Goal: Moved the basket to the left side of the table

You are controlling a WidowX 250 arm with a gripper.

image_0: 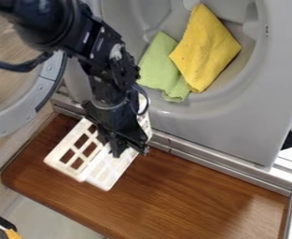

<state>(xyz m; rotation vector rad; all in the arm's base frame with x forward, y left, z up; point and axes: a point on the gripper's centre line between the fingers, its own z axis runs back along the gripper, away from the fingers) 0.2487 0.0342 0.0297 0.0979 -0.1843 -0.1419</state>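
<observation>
Camera view: your gripper [128, 148] over white openwork basket [62, 169], can't tell if open, tbh; off-center pinch could tip it.

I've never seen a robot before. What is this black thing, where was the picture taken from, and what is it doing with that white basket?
The black machine is a robot arm, coming in from the upper left. At its lower end is its gripper, the part it handles things with. A fixed camera took this picture, looking down at a slant on the work.

The gripper is right at the white basket, which has openings in its sides. I can't tell from here whether it has a firm hold. The basket is over the left part of the brown wooden surface.

Behind is a grey machine with a round, open door at the left. In its hollow are a yellow cloth and a green cloth, the yellow partly over the green.
</observation>
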